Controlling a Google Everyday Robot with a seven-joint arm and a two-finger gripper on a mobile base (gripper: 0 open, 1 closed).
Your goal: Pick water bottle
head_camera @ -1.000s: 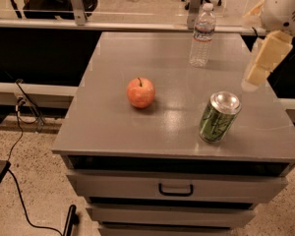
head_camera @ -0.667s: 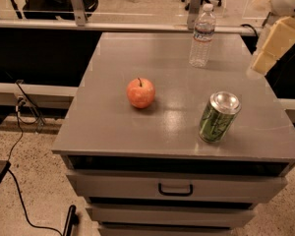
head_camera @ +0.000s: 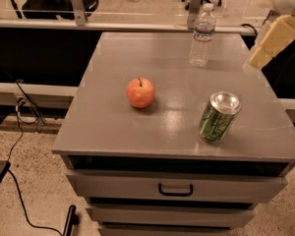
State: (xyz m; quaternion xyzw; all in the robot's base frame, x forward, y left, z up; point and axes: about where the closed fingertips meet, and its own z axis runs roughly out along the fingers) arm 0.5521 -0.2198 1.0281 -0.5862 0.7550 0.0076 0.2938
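Note:
The water bottle [head_camera: 202,34] is small, clear and ribbed, with a white cap and a pale label band. It stands upright near the far edge of the grey table [head_camera: 108,122], right of centre. My cream-coloured gripper [head_camera: 258,58] hangs at the upper right, above the table's right edge. It is to the right of the bottle, apart from it, and holds nothing that I can see.
A red apple [head_camera: 140,92] sits mid-table. A green drink can [head_camera: 219,117] stands near the front right. Drawers with a handle [head_camera: 175,189] are below the top. A metal rail [head_camera: 113,26] runs behind the table. Cables lie on the floor at the left.
My gripper has risen and drawn slightly back toward the upper right. The bottle, apple and can have not moved.

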